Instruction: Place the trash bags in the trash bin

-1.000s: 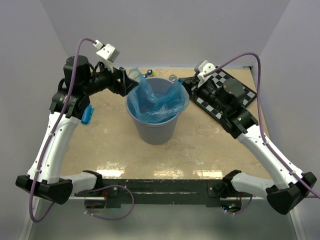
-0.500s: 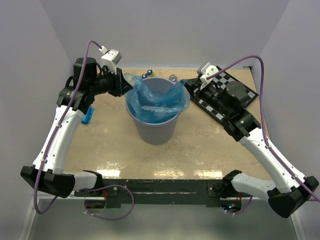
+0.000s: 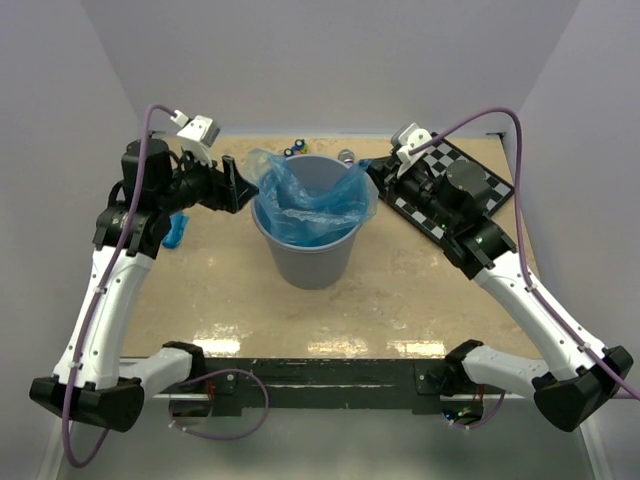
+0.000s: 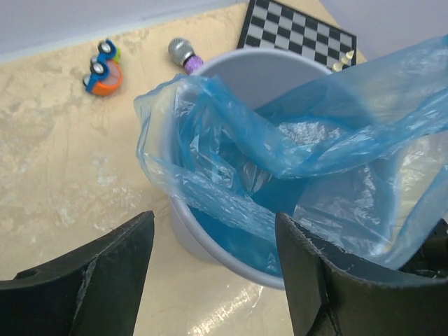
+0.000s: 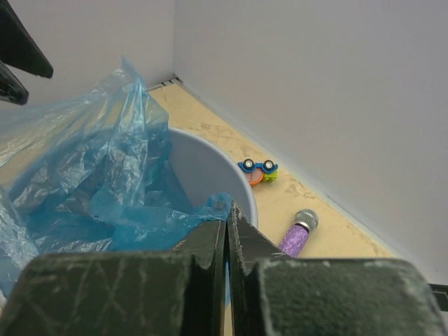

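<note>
Left tool [image 4: 215,238]: jaws wide, nothing between them. It has backed off to the left of the bin [image 3: 310,262] since half a second ago, when it sat at the rim.

Right tool [image 5: 227,222]: clamped thin on the blue bag [image 3: 305,200] at the right rim.

The bag sits mostly inside the bin with its left edge flopped over the rim. I judge the left corner released and the right corner still to go.

Only the overhead view shows a small blue lump [image 3: 177,228] on the bench [image 3: 400,290] beside the left arm. It is possibly another bag, but half hidden. The right wrist view and the overhead view show the pinch.
</note>
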{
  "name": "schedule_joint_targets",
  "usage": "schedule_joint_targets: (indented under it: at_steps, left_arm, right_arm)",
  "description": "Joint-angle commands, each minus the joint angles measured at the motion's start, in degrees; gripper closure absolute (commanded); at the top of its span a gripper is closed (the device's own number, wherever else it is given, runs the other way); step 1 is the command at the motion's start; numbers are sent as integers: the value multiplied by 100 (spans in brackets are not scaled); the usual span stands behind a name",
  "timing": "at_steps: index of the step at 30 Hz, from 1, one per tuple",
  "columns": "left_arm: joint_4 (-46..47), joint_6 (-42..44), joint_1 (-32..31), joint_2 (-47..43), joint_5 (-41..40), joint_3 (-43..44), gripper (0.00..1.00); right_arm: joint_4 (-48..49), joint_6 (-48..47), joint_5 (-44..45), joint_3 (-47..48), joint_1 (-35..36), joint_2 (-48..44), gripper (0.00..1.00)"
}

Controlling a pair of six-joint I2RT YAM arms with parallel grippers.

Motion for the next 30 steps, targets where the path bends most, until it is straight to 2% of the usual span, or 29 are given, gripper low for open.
schedule_joint_targets:
  at_steps: [1,4,8,12,14,20,24,27,30]
  left_arm:
    - [347,-528,101,431,179,-301,26]
    - [628,-975,425,677,591,-310,27]
    - [1033,-1775,926,1047,1602,-451,33]
    - [1331,-1821,1041,1240,2033,-398,57]
    - [1490,-1882,1041,1293,2261,-354,62]
    - [2008,-2050,1041,1302,2974,-486,99]
    - [1843,-1848,1041,1162,3010,-512,100]
    - [1746,-1707,1366,960,3193,-486,100]
    - [1553,-1575,1761,810,4035,-381,100]
  right_arm:
    - [254,150,-129,-21,-20,10,100]
    - [228,141,-138,-29,-20,-25,100]
    - [236,106,-111,-99,-20,-86,100]
    - [236,80,-76,-161,-29,-148,100]
    - [263,62,-59,-205,-46,-183,100]
    - [307,80,-67,-267,-81,-183,100]
    - [263,45,-6,-232,-90,-174,100]
    - [166,36,143,-214,-108,-209,100]
    - [70,88,310,-214,-186,-288,100]
